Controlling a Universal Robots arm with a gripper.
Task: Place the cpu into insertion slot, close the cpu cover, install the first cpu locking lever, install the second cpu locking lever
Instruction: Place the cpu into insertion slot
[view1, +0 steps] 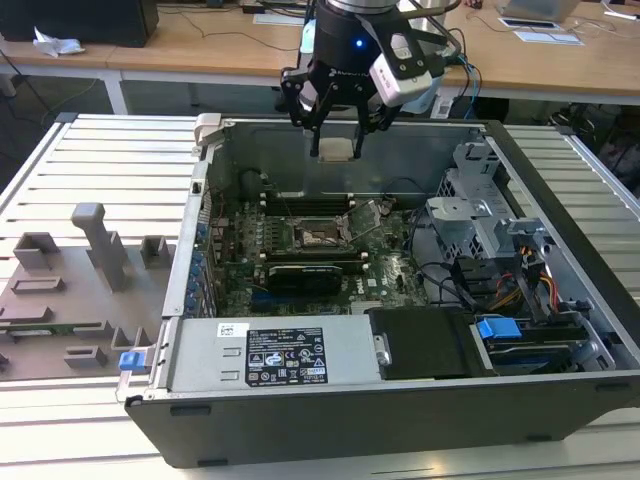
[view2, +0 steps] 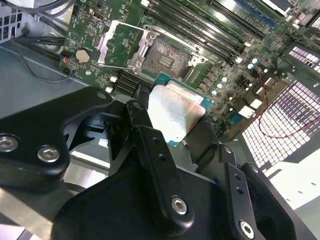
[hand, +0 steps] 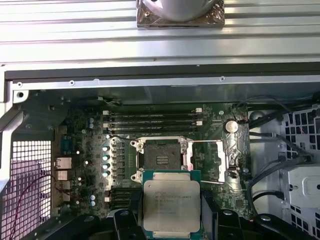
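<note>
the jaws are pinching the cpu (view1: 335, 150) by its edges, holding it flat high over the open case (view1: 350, 425). the insertion slot (view1: 322, 237) is lying well below it, and the cpu cover (hand: 222, 160) is standing swung open beside the socket.

Setting: robotics lab or workshop. Evidence, exterior view: slatted metal bench (view1: 110, 150); open PC case (view1: 380, 415) at centre; grey fixtures (view1: 100, 240) at left; wooden desks (view1: 200, 50) with papers (view1: 548, 37) along top; robot arm (view1: 352, 25) at top centre.

Label (view1: 287, 357) print — not legible.
</note>
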